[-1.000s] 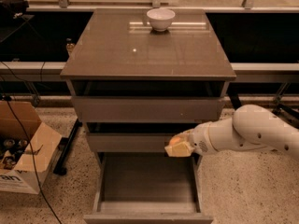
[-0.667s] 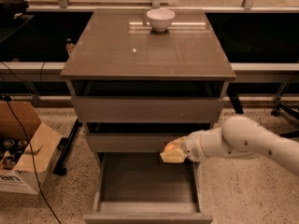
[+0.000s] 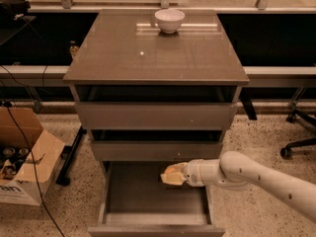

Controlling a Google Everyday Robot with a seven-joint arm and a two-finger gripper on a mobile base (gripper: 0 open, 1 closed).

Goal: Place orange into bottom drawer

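Where the bottom drawer (image 3: 140,194) stands pulled out at the lower centre of the frame, its plain grey interior lies open to view.

Item 1, the orange (image 3: 171,170): small, round, orange in colour; only a sliver of its upper side shows. Location: lower centre, over the rear right part of the open drawer's interior, just below the middle drawer (image 3: 155,150) front. It is held in the air and is not resting on the drawer floor.

Item 2, the gripper (image 3: 168,176): at the end of the white arm (image 3: 261,177), which enters from the lower right. Its pale fingers (image 3: 170,180) are clasped around the orange.

Change since 0.7 s ago: the gripper and fruit were higher and further right, level with the lower edge of the middle drawer's front. They now sit lower and further left, over the drawer cavity. The arm has dropped with them. Cabinet, drawers and bowl are unmoved.

Item 3, the white bowl (image 3: 169,19): upright at the rear centre of the cabinet top (image 3: 148,58), upper centre of the frame.

Item 4, the cardboard box (image 3: 34,157): open, on the floor at the lower left.

Obscured or cut off: most of the orange is hidden by the fingers. The bottom drawer's front panel runs off the lower edge. The arm is cut by the right edge. The box contents are hard to make out.
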